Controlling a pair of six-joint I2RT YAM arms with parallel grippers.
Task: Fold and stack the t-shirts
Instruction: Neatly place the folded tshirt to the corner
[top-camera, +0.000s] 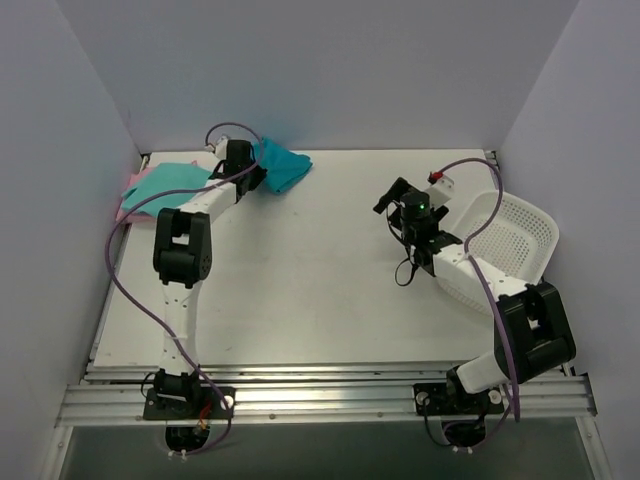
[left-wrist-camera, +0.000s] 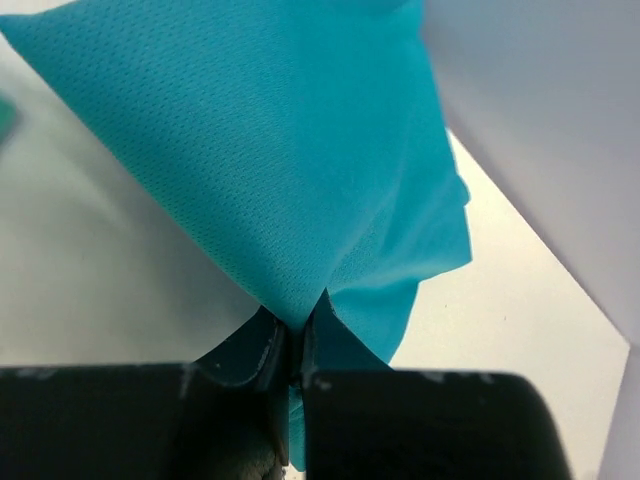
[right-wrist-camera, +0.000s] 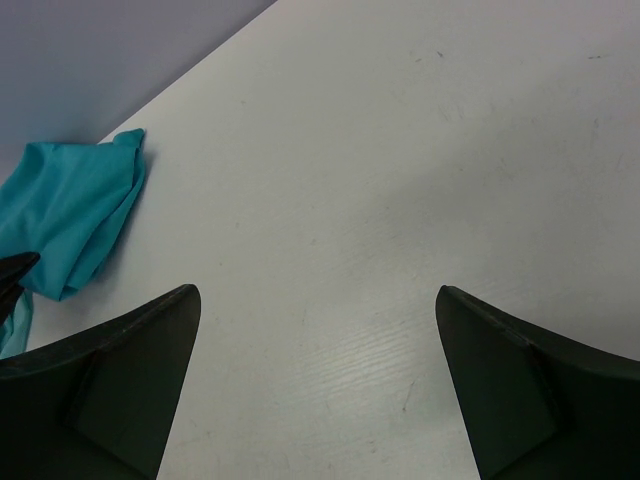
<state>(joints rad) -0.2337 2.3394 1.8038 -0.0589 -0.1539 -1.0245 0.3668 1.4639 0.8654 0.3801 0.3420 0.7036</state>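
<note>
The deep teal t-shirt (top-camera: 281, 166) is bunched at the back of the table, near the wall. My left gripper (top-camera: 247, 172) is shut on a fold of it; in the left wrist view the cloth (left-wrist-camera: 300, 170) rises from between the closed fingers (left-wrist-camera: 250, 355). It also shows at the left edge of the right wrist view (right-wrist-camera: 70, 215). The mint green t-shirt (top-camera: 165, 186) lies flat at the back left on top of the pale pink t-shirt (top-camera: 130, 195). My right gripper (top-camera: 392, 196) is open and empty above bare table, right of centre.
A white perforated basket (top-camera: 510, 240) stands tilted at the right edge of the table (top-camera: 320, 290), under the right arm. Walls close the back and both sides. A purple cable loops off each arm.
</note>
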